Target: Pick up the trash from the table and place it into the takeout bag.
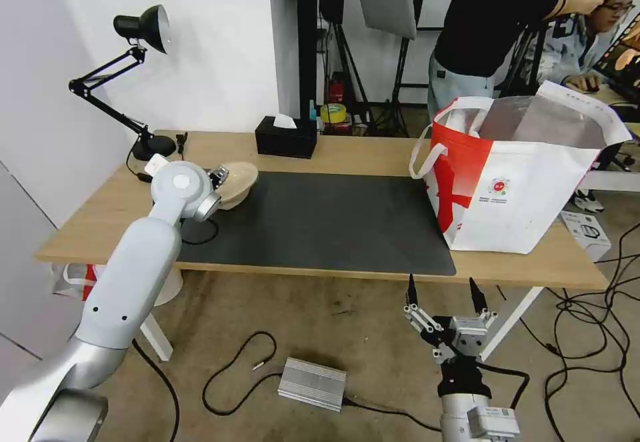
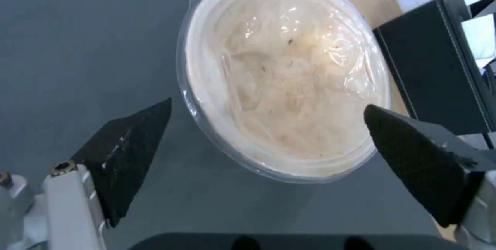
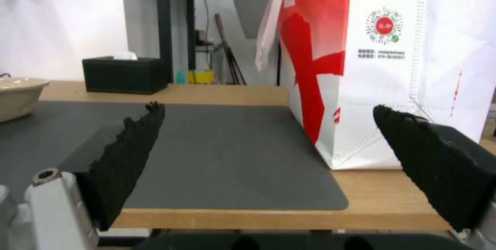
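Left gripper, its fingers spread wide, was held above the paper-pulp bowl at the dark mat's ten o'clock corner. Judged light, thin-walled and crushable, the bowl is best pinched across its rim. A black tissue box stood nearby at twelve. The takeout bag stood at three, the path unobstructed. The right gripper was parked released below the table edge.
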`<state>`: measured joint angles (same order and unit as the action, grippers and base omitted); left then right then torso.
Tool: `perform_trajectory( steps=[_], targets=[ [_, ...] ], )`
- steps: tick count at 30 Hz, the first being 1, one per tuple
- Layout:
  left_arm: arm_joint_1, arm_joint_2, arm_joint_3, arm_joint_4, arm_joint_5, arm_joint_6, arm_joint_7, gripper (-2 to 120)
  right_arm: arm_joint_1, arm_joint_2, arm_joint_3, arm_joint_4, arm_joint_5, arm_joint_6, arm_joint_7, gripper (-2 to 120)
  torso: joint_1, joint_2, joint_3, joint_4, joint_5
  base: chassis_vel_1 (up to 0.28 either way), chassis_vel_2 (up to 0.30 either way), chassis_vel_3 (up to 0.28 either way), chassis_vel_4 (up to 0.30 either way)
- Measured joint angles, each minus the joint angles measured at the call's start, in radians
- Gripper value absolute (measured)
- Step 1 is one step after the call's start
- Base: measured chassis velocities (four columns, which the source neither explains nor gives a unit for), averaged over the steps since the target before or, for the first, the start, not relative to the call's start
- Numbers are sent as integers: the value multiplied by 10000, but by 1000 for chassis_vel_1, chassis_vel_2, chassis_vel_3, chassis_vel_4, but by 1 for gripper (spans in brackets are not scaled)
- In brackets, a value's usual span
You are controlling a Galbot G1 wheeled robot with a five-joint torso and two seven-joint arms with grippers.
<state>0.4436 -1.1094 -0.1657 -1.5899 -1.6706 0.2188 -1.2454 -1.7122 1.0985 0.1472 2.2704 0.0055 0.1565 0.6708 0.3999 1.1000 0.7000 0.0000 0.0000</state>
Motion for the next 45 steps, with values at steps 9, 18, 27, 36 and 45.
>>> perform_trajectory(
  steps=[9, 18, 27, 36, 45],
  targets=[
    [-25, -198, -5, 193, 35, 15, -36, 100, 0, 0, 0, 0, 0, 0, 0, 100, 0, 0, 0, -1, -1, 0, 0, 0, 0],
    [-199, -299, -56, 465, -152, 177, -93, 100, 0, 0, 0, 0, 0, 0, 0, 100, 0, 0, 0, 0, 0, 0, 0, 0, 0],
    [-374, -574, -5, 837, -25, 195, -81, 100, 1, 0, 0, 0, 0, 0, 0, 100, 0, -1, 0, -1, 0, 0, 0, 0, 0],
    [-527, -724, 42, 1128, 134, 196, -10, 100, 1, 0, 0, 0, 0, 0, 0, 100, 0, 0, 0, 0, 0, 0, 0, 0, 0],
    [-659, -780, 98, 1421, 231, 196, 156, 100, 0, 0, 0, 0, 0, 0, 0, 100, 1, -1, 0, 0, 0, 0, 0, 0, 0]
  ],
)
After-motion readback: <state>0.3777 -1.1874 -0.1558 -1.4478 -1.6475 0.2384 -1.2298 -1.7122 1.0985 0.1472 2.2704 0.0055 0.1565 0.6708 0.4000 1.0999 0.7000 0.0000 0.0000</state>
